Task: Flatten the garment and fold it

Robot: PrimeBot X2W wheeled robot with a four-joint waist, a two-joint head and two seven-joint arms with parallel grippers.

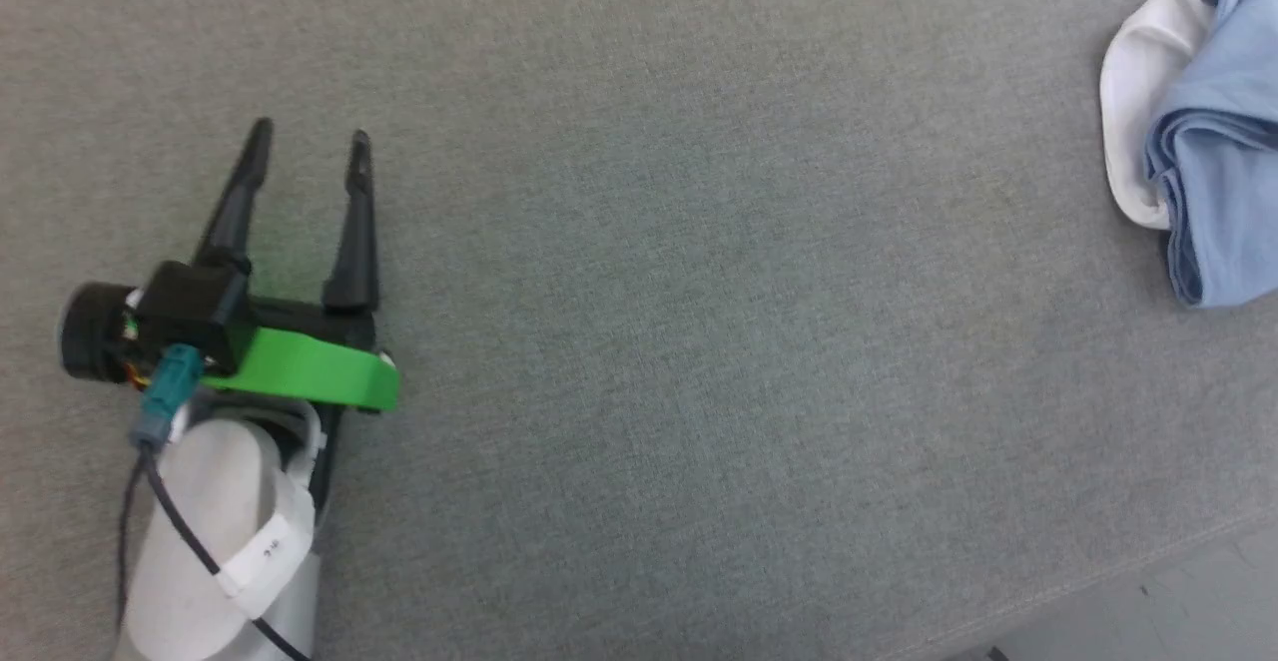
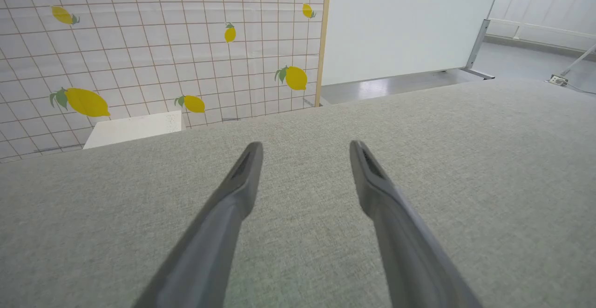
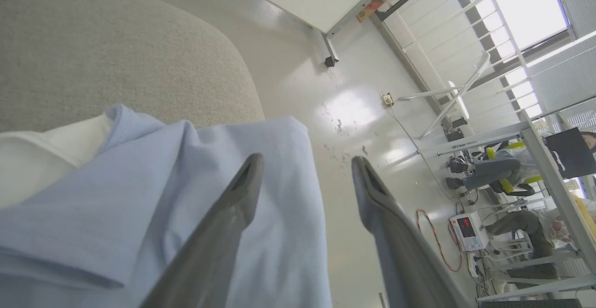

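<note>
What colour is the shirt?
The shirt is light blue with a white collar; the right wrist view shows it best.

Open passage across the broad grey fabric surface [image 1: 699,341], from the left gripper [image 1: 311,132] to the bunched garment [image 1: 1218,122] heaped at the far right edge. Ahead of the left gripper's spread fingers, bare cloth up to the far edge, then a lemon-patterned wall [image 2: 139,56] and a white panel [image 2: 405,24]. Under the right gripper [image 3: 306,159], garment folds below one finger, glossy floor [image 3: 354,112] past the rounded corner.
</note>
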